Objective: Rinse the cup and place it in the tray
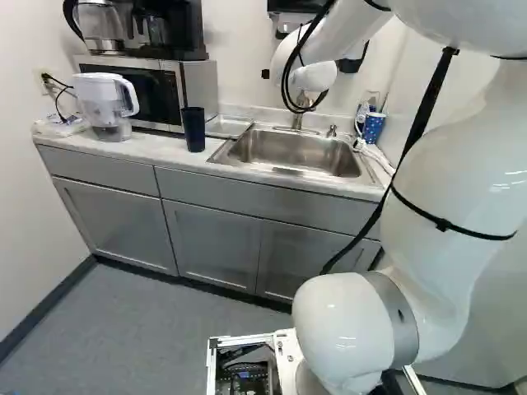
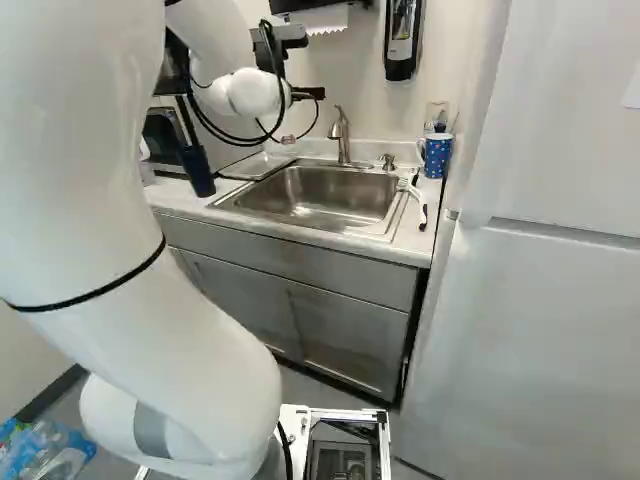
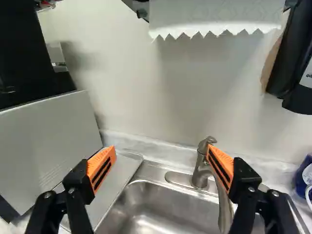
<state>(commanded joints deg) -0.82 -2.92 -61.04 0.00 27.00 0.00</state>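
In the right base view my gripper [image 2: 308, 93] shows partly beside the white wrist, above the counter's back. The wrist view shows the gripper [image 3: 161, 152] open, orange pads wide apart, nothing between them; wall and faucet lie beyond. A dark blue tumbler [image 1: 193, 129] stands upright on the counter left of the sink, away from the gripper. A flat metal tray [image 1: 227, 127] lies between it and the sink, also visible as a tray [image 3: 114, 183] in the wrist view. A blue dotted cup [image 2: 436, 155] stands in the right back corner. Which cup is meant I cannot tell.
The faucet [image 2: 341, 135] rises behind the steel sink [image 2: 315, 195]. A brush [image 2: 413, 190] lies right of it. Paper towel [image 3: 214, 17] and soap dispenser [image 2: 403, 40] hang on the wall. Microwave [image 1: 148, 90] and water pitcher [image 1: 105, 103] stand left; a fridge [image 2: 540, 330] stands right.
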